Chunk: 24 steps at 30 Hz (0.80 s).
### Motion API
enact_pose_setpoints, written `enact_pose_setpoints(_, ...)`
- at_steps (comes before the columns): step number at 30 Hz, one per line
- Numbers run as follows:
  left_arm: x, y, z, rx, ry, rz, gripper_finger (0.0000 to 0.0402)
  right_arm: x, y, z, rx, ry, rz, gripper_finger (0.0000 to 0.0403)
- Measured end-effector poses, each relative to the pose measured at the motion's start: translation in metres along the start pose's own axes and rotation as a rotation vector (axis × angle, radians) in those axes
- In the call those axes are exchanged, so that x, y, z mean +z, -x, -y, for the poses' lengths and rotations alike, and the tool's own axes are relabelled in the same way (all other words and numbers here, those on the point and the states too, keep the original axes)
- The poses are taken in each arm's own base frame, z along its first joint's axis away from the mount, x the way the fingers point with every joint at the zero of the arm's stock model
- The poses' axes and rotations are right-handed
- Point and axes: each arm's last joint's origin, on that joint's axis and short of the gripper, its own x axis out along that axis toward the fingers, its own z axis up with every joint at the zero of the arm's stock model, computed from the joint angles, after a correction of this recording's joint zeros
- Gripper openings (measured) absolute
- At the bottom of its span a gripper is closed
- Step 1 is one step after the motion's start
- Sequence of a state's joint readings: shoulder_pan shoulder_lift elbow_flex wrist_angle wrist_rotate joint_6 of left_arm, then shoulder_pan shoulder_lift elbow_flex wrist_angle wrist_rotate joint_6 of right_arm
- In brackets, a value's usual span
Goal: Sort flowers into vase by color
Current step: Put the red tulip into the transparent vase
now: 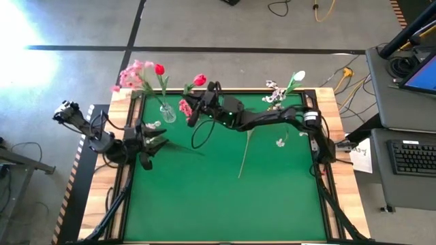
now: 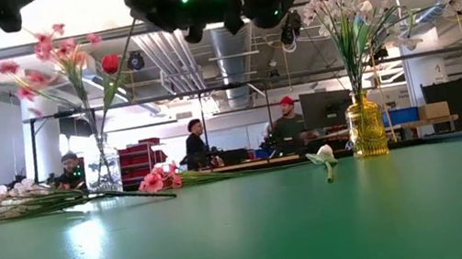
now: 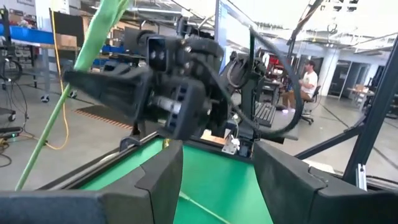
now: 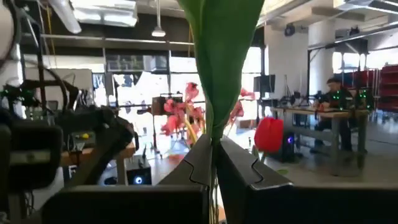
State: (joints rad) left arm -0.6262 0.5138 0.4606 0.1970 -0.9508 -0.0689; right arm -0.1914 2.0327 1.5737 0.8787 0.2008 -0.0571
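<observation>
Two vases: clear vase (image 1: 167,112) w/ pink+red flowers (image 1: 139,73), amber vase (image 2: 365,127) w/ white sprays (image 2: 345,14); right end effector (image 1: 197,109) clamped on red-bud stem (image 1: 199,82), left end effector (image 1: 155,141) apart.

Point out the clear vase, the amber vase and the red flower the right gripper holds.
clear vase (image 1: 167,113), high view, glass body
amber vase (image 2: 366,129), low view, belly
red flower (image 1: 199,80), high view, bud
right gripper (image 1: 199,105), high view, between fingertips

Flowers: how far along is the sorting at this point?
Partly done. The clear vase holds pink sprays and a red bud; the amber vase holds white ones. In hand: the right gripper, jaws shut, clamps a red flower near the clear vase. The left gripper waits open. Left: a pink spray, a white bud and a white spray on the table.
</observation>
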Motion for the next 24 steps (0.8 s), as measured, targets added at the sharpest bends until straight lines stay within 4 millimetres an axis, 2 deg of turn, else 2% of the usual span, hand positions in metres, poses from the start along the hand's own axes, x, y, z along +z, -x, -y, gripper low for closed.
enact_pose_setpoints(6, 0.009, -0.001, 0.002, 0.001, -0.021, -0.011, 0.0181, -0.013, -0.016, 0.006, -0.024, 0.01, 0.015, 0.0009)
enact_pose_setpoints(11, 0.015, -0.001, 0.003, 0.001, -0.02, -0.008, 0.0181, -0.026, -0.032, 0.003, -0.021, 0.032, 0.001, 0.0009)
enact_pose_setpoints(19, 0.018, 0.001, 0.0, 0.002, -0.035, -0.022, 0.0181, -0.044, -0.058, -0.002, -0.019, 0.117, -0.06, 0.0009)
enact_pose_setpoints(24, 0.016, 0.002, -0.002, 0.003, -0.045, -0.034, 0.0181, -0.052, -0.066, -0.004, -0.016, 0.155, -0.108, 0.0009)
